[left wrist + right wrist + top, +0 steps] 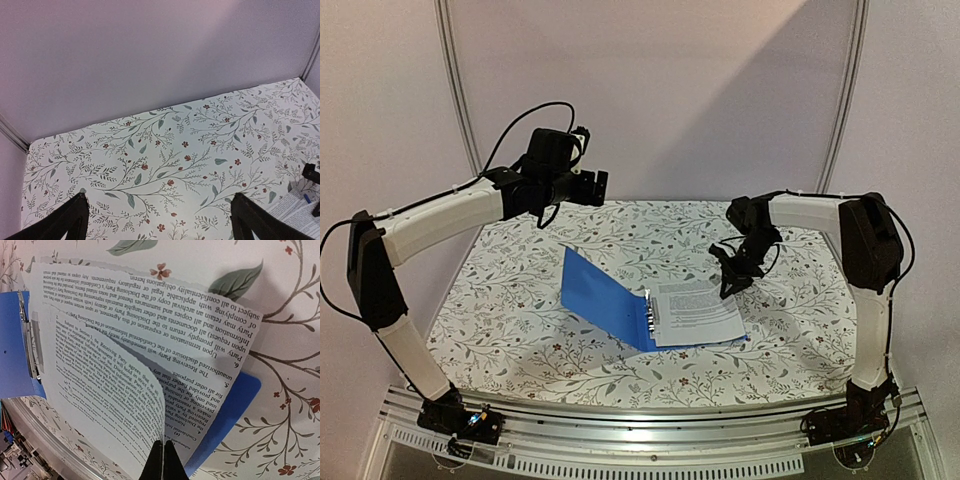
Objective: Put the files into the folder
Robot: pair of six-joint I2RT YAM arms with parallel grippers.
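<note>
The blue folder [600,290] lies open at mid-table, its left cover tilted up. The white files [695,312] lie on its right half beside the metal ring clip [27,340]. My right gripper [732,285] is over the sheets' far right corner. In the right wrist view it [163,447] is shut on the edge of the top sheet [100,390], which curls up off the lower sheet [165,325]; the blue folder [230,410] shows beneath. My left gripper [600,187] is raised at the back left, open and empty [160,200], over bare cloth.
A floral tablecloth [520,330] covers the table. Pale walls with metal frame poles [460,100] stand close behind. A metal rail [650,440] runs along the near edge. A corner of the files [300,212] shows at the left wrist view's lower right.
</note>
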